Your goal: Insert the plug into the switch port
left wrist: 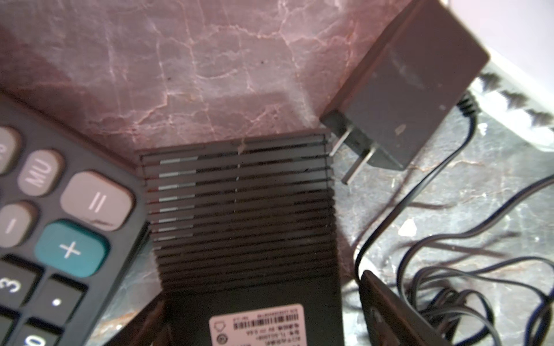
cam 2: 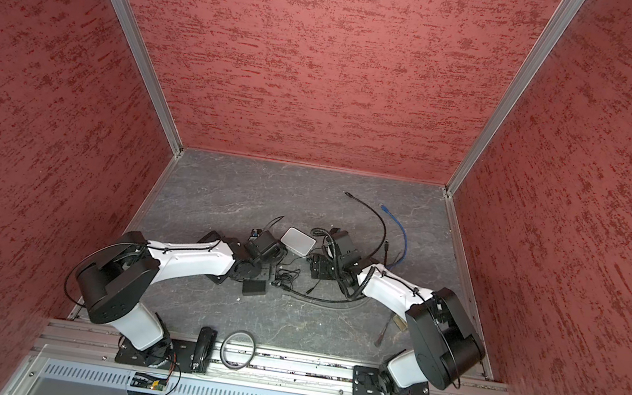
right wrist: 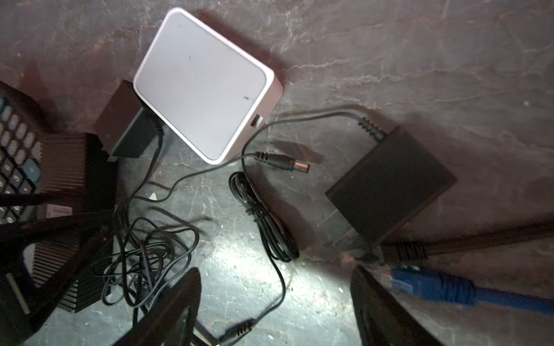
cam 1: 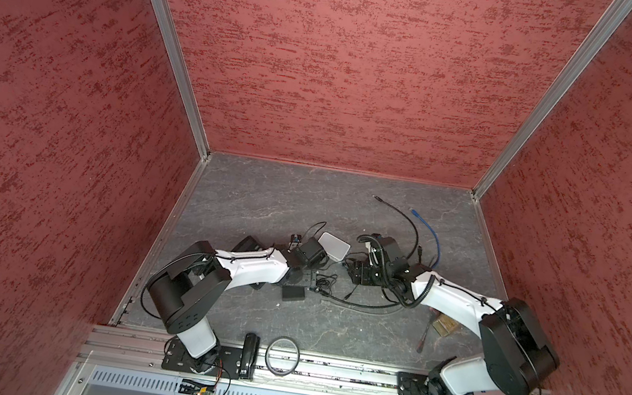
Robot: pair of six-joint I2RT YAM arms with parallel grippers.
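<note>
The switch (left wrist: pixel 239 209) is a black finned box with a white label, lying between the fingers of my left gripper (left wrist: pixel 263 284). That gripper is open, and a gap shows between one finger (left wrist: pixel 386 311) and the switch's side. The switch (right wrist: pixel 69 161) also shows at the edge of the right wrist view. My right gripper (right wrist: pixel 275 269) is open just above the floor, with a black barrel plug (right wrist: pixel 236 331) on a thin cable lying between its fingers, untouched. A second barrel plug (right wrist: pixel 281 163) lies beside the white box (right wrist: pixel 204 87). The switch's ports are hidden.
A calculator (left wrist: pixel 54 224) lies against the switch. Two black power adapters (right wrist: pixel 126 128) (right wrist: pixel 389 185), tangled thin cable (right wrist: pixel 144 254) and a blue network plug (right wrist: pixel 419 284) crowd the floor. In a top view a ring (cam 1: pixel 282 355), a screwdriver (cam 1: pixel 424 335) and a black block (cam 1: pixel 293 294) lie nearer the front.
</note>
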